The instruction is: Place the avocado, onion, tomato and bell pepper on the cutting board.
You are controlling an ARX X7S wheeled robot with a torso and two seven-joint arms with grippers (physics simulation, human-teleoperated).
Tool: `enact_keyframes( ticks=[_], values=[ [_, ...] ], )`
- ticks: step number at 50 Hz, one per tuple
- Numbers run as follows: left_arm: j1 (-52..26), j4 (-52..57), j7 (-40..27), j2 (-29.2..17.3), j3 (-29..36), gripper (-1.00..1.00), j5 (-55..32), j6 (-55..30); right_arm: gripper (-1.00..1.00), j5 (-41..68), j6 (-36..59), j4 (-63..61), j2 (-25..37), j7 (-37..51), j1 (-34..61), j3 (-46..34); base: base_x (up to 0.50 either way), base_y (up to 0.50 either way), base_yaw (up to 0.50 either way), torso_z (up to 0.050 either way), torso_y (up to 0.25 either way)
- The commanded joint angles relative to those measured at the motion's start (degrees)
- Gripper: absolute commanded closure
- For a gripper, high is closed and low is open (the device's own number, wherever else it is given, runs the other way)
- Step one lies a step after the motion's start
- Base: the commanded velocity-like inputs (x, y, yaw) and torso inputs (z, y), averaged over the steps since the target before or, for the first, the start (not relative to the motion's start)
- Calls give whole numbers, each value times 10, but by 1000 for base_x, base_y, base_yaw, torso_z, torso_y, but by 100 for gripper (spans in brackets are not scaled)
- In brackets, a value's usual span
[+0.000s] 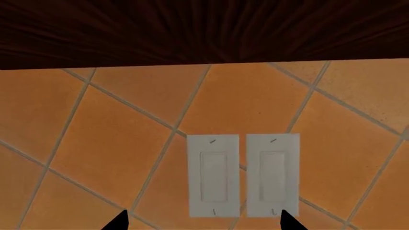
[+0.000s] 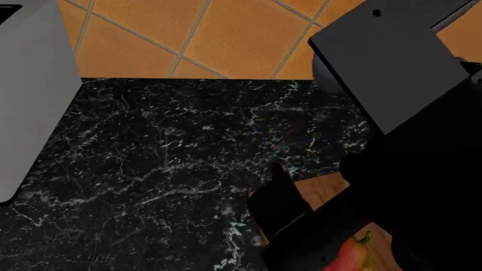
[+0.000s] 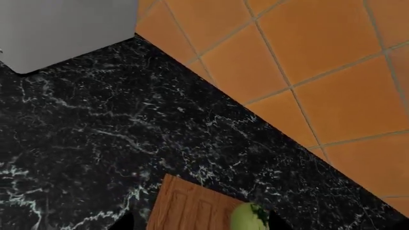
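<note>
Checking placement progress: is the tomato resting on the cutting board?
Touching, as far as shown. In the right wrist view the tomato sits over the cutting board near its corner, with no gap visible, though its underside is cut off by the frame edge.

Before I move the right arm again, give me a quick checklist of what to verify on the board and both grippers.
1. Tomato on the cutting board: ok, it sits on the wood between the right gripper's fingertips in the right wrist view.
2. Bell pepper on the board: it looks so, but the arm hides most of it, so cannot tell for sure.
3. Avocado and onion placed: cannot tell, neither shows in any view.
4. Right gripper released: cannot tell, only its tips show.
5. Left gripper empty: ok, its fingertips stand apart with nothing between them, facing the wall switches.
</note>
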Motion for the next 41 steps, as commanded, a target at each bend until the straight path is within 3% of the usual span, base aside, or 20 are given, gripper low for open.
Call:
enact_keyframes(
  ticks=[1,16,23,31,41],
  values=[
    [0,3,13,11,-18,-100,4,-3,-100,56,8,7,-39,53,102,-10,0,0,0,0,0],
    [21,52,-1,-6,-39,-100,-26,-39,-100,146,-13,-25,-61,195,240,-67,0,0,0,0,0],
    [24,106,-19,-16,-50,-100,-46,-67,-100,257,-17,-47,-99,350,258,-24,0,0,0,0,0],
    [41,202,-55,-25,-94,-100,-102,-123,-100,235,-25,-82,-100,350,258,-10,0,0,0,0,0],
    [46,328,-143,-11,-213,-100,-250,-236,-100,202,-29,-103,-101,350,258,-4,0,0,0,0,0]
  ],
)
